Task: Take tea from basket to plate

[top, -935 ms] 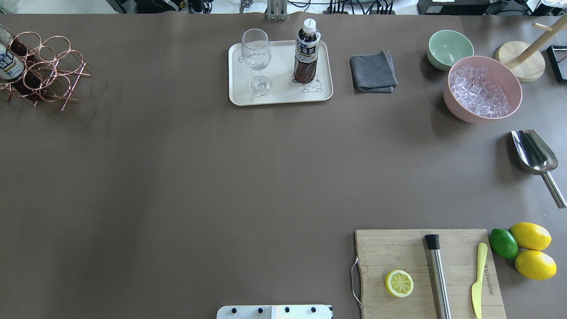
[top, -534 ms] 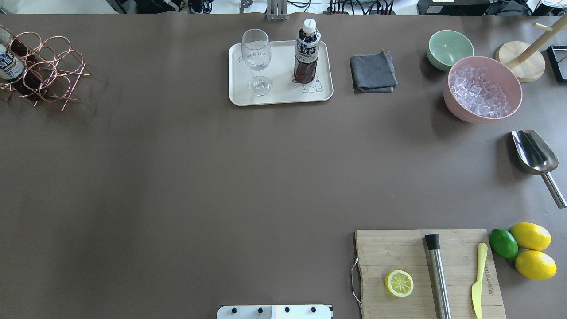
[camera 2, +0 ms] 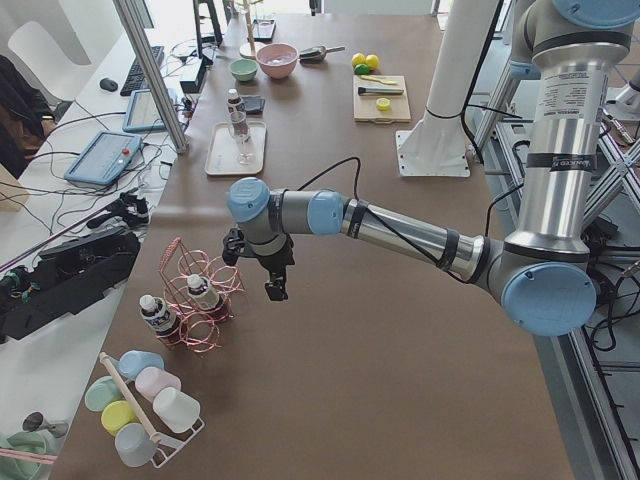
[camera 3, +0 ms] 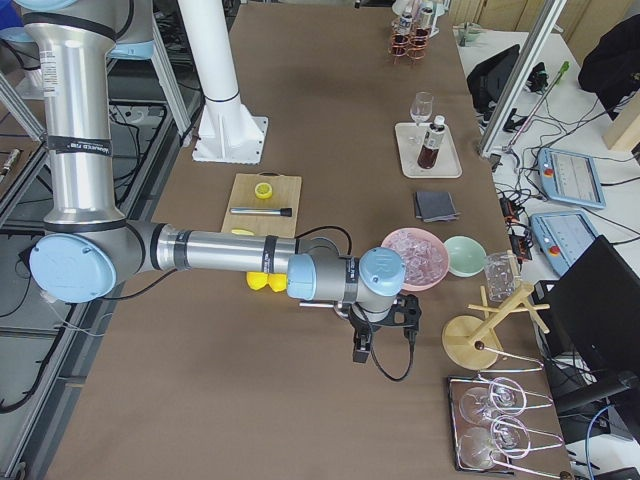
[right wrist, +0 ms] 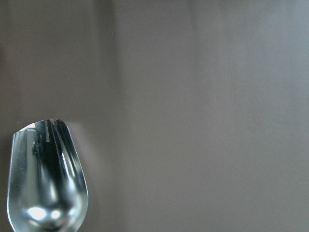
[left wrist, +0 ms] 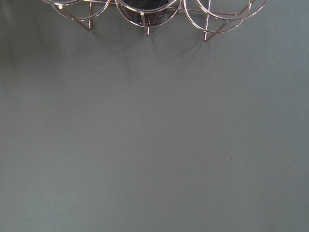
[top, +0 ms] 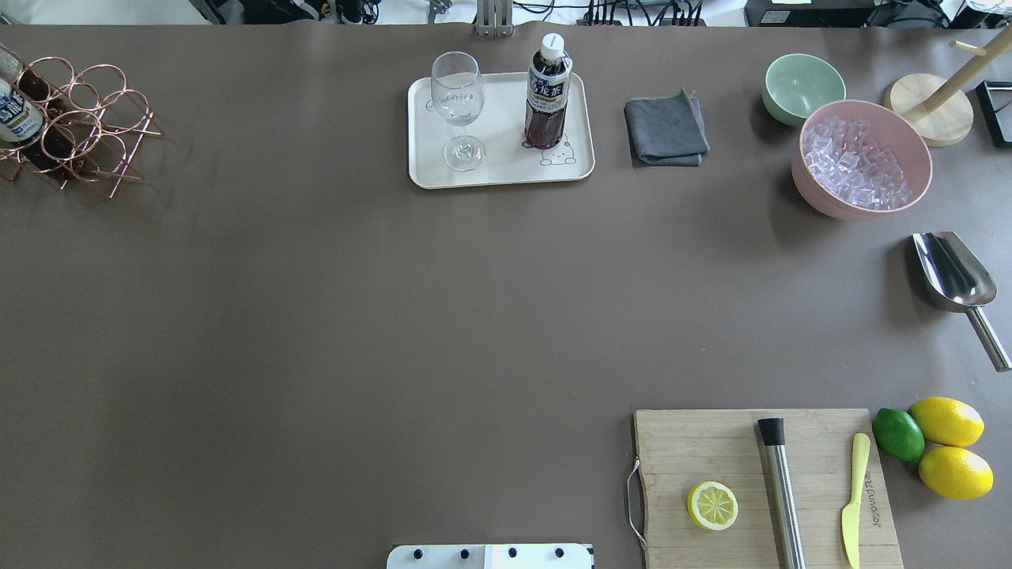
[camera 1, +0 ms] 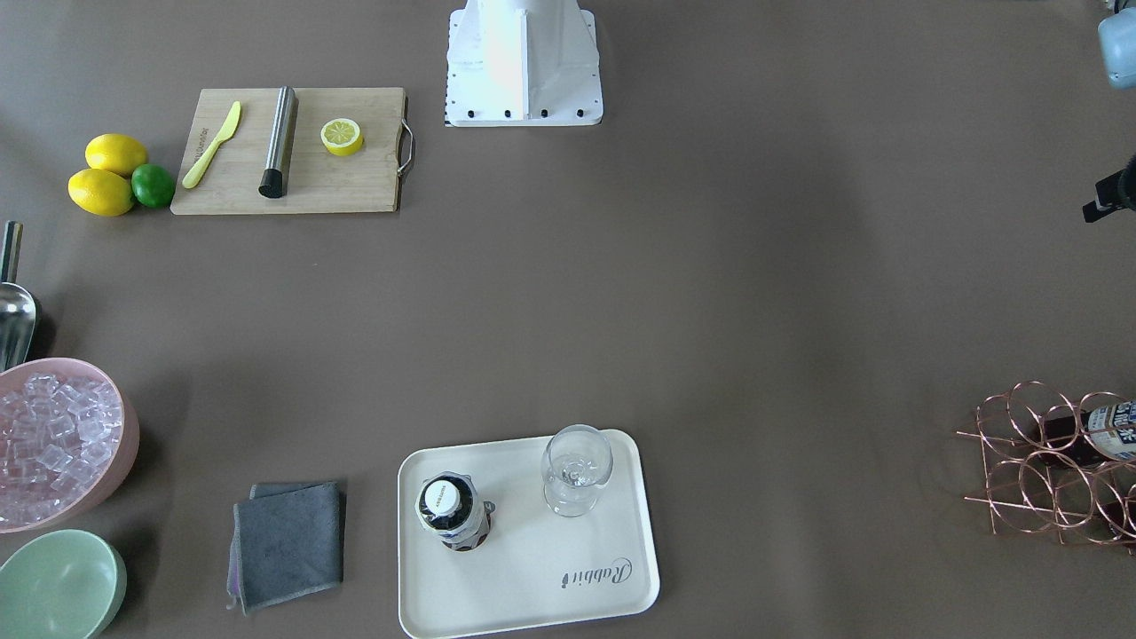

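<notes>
A: At the far middle of the table [top: 395, 316], on the plate [top: 506, 170]: one tea bottle [top: 545, 103], upright, just beside the glass [top: 457, 99]. Well apart from both claws.

B: So, carrying step finished?

A: Seems so, judging by that. Two other bottles [camera 2: 205, 292] over in the basket [top: 87, 118], at the left end.

B: And the left claw [camera 2: 272, 285]?

A: Hangs just beside the basket, above bare table, pointing down. Seen only from the side camera, fingers wide apart. Holds nothing, as far as can be made out, and touches nothing.

B: Any help from the wrist camera?

A: Little. Shows only the basket's lower rings along the top edge, one with a dark bottle bottom inside, then brown table. No fingers in sight.

B: Right claw [camera 3: 358, 350]?

A: Far off at the other end, well above the table, near the scoop [right wrist: 48, 179]. Again, wide open. Apparently empty.

B: Next move?

A: Probably nothing more than pulling back. For another bottle: line up over a cap, spread wide, come down, clamp on the neck, lift straight up out of the ring.
</notes>
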